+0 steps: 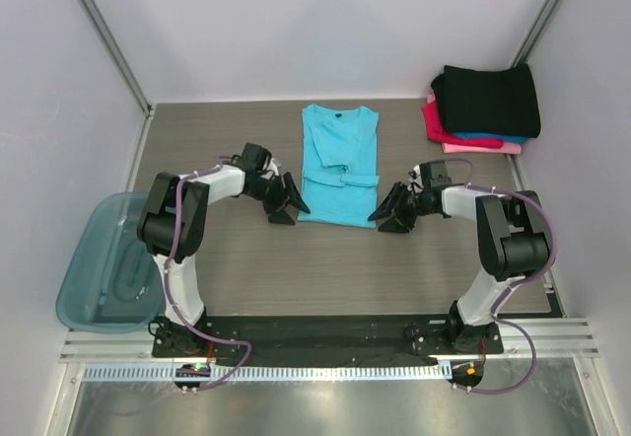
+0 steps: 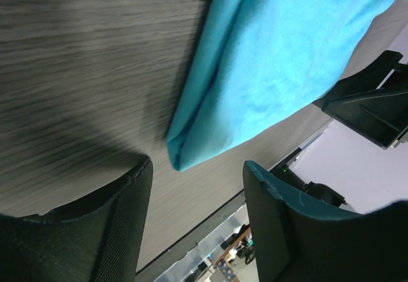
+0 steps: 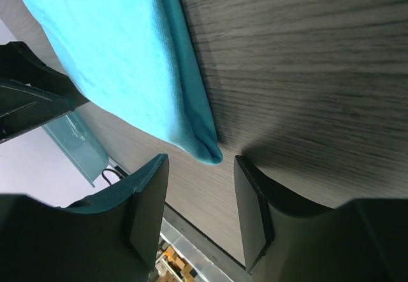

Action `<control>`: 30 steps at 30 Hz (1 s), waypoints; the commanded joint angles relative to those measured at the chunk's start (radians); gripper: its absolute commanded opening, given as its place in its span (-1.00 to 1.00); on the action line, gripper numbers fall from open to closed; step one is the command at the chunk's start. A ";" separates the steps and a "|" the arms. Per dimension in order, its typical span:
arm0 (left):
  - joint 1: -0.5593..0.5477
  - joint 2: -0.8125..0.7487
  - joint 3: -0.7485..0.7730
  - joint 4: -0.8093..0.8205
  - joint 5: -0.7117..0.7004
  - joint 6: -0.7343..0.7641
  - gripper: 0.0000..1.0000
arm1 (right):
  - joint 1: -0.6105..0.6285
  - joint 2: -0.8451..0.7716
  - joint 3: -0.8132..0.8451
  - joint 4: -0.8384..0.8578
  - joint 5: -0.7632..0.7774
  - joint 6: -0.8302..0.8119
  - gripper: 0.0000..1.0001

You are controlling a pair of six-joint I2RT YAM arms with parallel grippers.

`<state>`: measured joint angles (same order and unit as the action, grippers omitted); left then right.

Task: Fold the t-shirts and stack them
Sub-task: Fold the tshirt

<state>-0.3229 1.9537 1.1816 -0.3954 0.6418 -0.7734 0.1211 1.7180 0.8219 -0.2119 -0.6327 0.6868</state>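
Note:
A bright turquoise t-shirt (image 1: 338, 165) lies flat in the middle of the table, sides folded in, collar at the far end. My left gripper (image 1: 292, 210) is open at the shirt's near left corner (image 2: 182, 157), which lies just ahead of the jaws. My right gripper (image 1: 383, 216) is open at the near right corner (image 3: 207, 149), also just ahead of the jaws. Neither holds cloth. A stack of folded shirts (image 1: 483, 110), black on top of blue and pink, sits at the far right.
A translucent blue-grey plastic bin (image 1: 106, 261) sits at the left edge of the table beside my left arm. White walls enclose the table at the back and sides. A metal rail (image 1: 325, 342) runs along the near edge.

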 commanded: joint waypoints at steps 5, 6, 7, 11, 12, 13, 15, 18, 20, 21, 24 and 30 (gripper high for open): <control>-0.025 0.054 0.023 0.038 0.010 -0.023 0.04 | 0.022 0.061 0.036 0.029 0.005 0.030 0.01; -0.025 0.054 0.020 0.035 0.009 -0.024 0.01 | 0.023 0.066 0.037 0.029 0.007 0.031 0.00; -0.024 0.054 0.015 0.033 0.007 -0.026 -0.01 | 0.023 0.071 0.039 0.031 0.007 0.040 0.00; -0.025 0.040 -0.028 0.052 -0.004 -0.055 -0.25 | 0.023 0.087 0.042 0.036 0.001 0.057 -0.13; -0.025 0.031 -0.036 0.053 -0.007 -0.072 -0.29 | 0.023 0.086 0.042 0.034 -0.001 0.059 -0.15; -0.025 0.027 -0.045 0.056 -0.013 -0.076 -0.34 | 0.023 0.084 0.042 0.034 -0.005 0.062 -0.18; -0.027 0.008 -0.075 0.064 -0.019 -0.096 -0.55 | 0.023 0.074 0.042 0.029 -0.001 0.066 -0.40; -0.030 -0.021 -0.111 0.067 -0.050 -0.110 -1.00 | 0.022 0.046 0.051 0.029 0.008 0.066 -0.90; -0.034 -0.073 -0.126 0.072 -0.054 -0.118 -1.00 | 0.015 0.029 0.071 0.019 0.011 0.060 -0.96; -0.042 -0.093 -0.131 0.076 -0.050 -0.119 -1.00 | 0.012 0.017 0.107 0.014 0.008 0.043 -0.97; -0.057 -0.194 -0.116 0.070 -0.057 -0.092 -1.00 | 0.006 -0.021 0.186 -0.038 -0.012 -0.007 -0.97; -0.065 -0.312 -0.033 -0.023 -0.086 0.006 -1.00 | -0.005 -0.063 0.362 -0.132 -0.073 -0.043 -0.97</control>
<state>-0.3862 1.7115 1.0969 -0.3714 0.5751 -0.8310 0.1257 1.7260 1.1042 -0.3031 -0.6582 0.6800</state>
